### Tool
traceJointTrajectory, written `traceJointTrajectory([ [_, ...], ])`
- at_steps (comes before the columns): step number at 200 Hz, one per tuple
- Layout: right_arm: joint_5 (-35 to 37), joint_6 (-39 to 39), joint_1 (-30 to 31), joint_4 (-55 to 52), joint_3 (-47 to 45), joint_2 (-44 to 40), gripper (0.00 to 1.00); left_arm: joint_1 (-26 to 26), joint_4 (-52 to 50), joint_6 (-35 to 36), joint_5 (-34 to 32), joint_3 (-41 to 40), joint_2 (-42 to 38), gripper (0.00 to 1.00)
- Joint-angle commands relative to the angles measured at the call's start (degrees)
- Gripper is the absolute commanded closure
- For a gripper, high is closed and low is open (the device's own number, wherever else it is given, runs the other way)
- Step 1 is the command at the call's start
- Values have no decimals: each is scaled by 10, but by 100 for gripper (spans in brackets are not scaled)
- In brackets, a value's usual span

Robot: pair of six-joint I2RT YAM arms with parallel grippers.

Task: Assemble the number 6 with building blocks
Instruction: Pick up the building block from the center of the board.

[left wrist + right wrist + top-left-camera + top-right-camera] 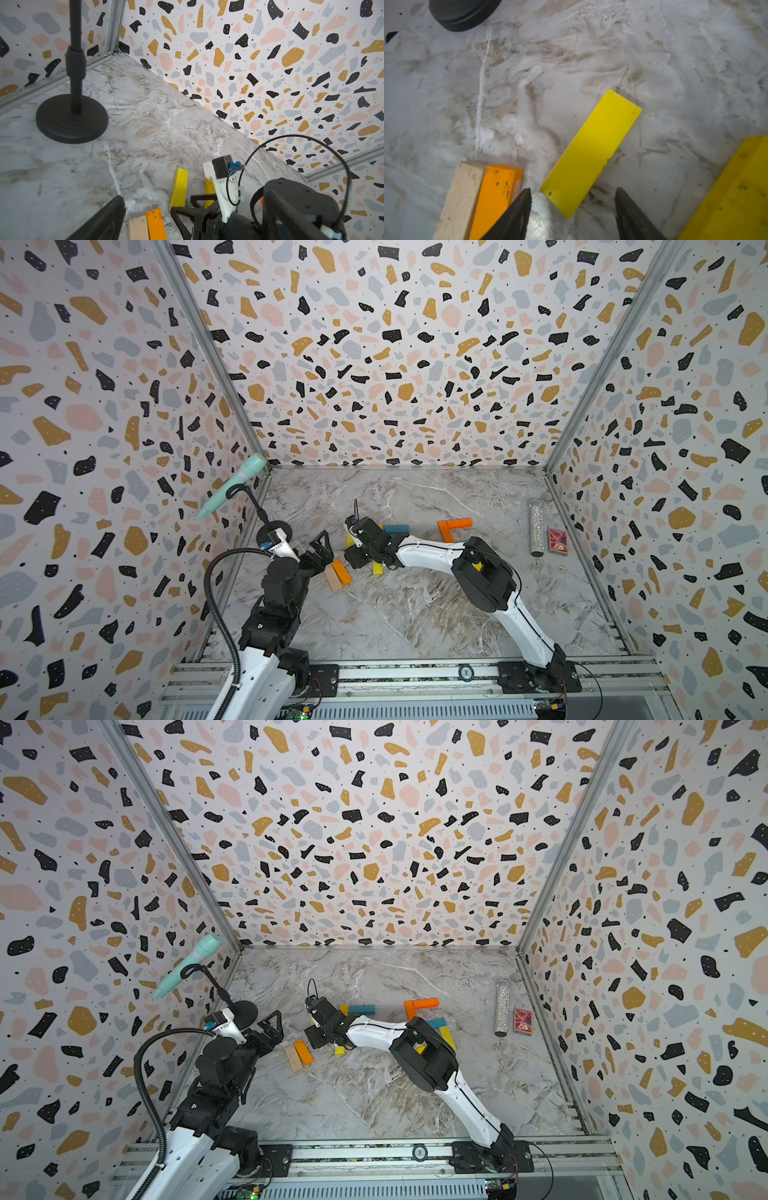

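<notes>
The building blocks lie on the marble table. A yellow block (591, 149) lies flat, its near end between the fingertips of my right gripper (573, 194), which is open and low over it. Beside it are an orange block (497, 193) and a bare wood block (460, 197) side by side, and a second yellow block (733, 187). In a top view, my left gripper (325, 551) is open and empty just left of the orange block (341, 571). A blue block (395, 529) and orange blocks in an L (453, 526) lie farther back. More blocks (440, 1029) are partly hidden under the right arm.
A black microphone stand base (71, 118) sits near the left wall, carrying a mint microphone (232, 485). A glittery tube (537, 526) and a small red patterned box (558, 541) lie at the right wall. The right arm (478, 572) stretches across the middle.
</notes>
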Motion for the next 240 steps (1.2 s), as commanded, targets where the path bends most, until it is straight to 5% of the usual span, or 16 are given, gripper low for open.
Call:
traceJointTrajectory([
  [1, 17, 5, 0, -22, 45, 9, 35, 4, -35, -3, -23, 11, -21, 1],
  [90, 41, -39, 4, -114, 210, 130, 35, 5, -49, 1, -28, 12, -22, 1],
  [143, 58, -78, 5, -144, 226, 141, 57, 5, -52, 9, -36, 18, -12, 0],
  [178, -41, -79, -3, -76, 181, 99, 74, 5, -51, 10, -25, 23, -1, 1],
  [213, -53, -112, -3, -44, 147, 21, 77, 6, -53, 23, 2, 36, 22, 1],
  [240, -72, -133, -22, 10, 20, -98, 78, 6, -29, 36, 52, 43, 71, 1],
])
